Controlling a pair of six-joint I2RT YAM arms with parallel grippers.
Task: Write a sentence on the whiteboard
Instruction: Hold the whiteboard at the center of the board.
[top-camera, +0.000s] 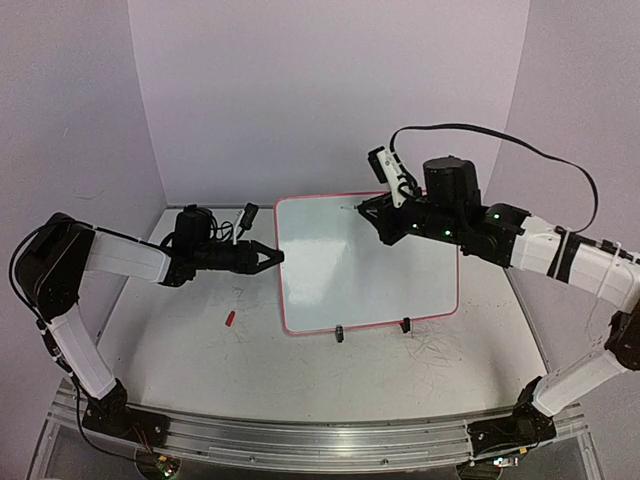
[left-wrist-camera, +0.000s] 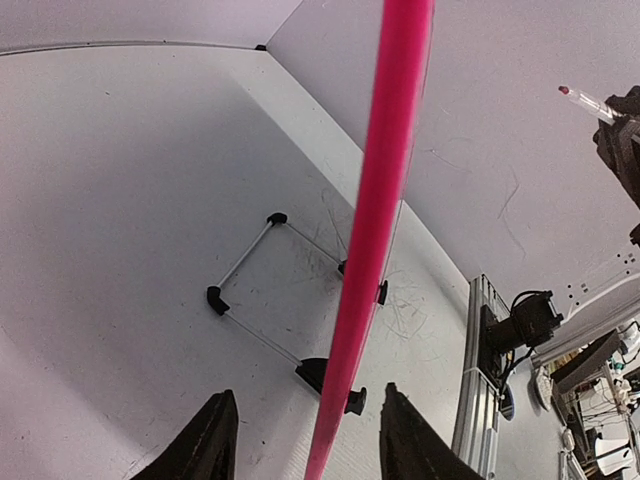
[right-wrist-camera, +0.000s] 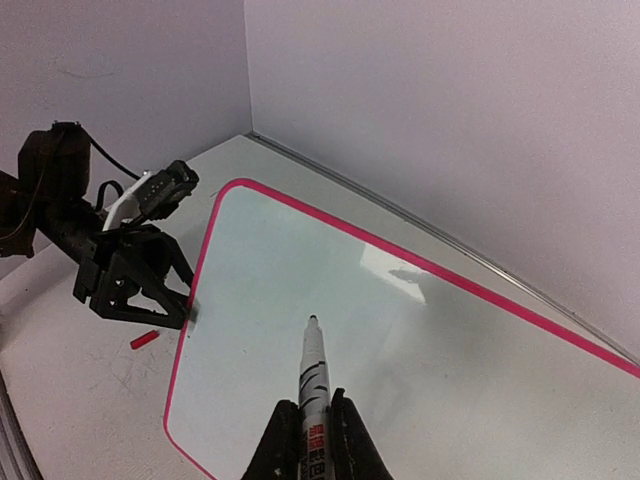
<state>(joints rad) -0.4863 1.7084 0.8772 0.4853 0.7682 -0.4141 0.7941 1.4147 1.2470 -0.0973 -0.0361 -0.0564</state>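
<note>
Fingers of the right gripper pinch a marker above the whiteboard; those of the left gripper stand spread astride its rim.

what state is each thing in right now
whiteboard: blank, nothing written on it
marker: uncapped, held over the whiteboard
red cap: off, lying on the table
left hand: open, straddling the whiteboard's rim
right hand: shut on the marker

Plain pale walls fill the upper frame; below, a scuffed white table, with a metal rail along the bottom edge.
</note>
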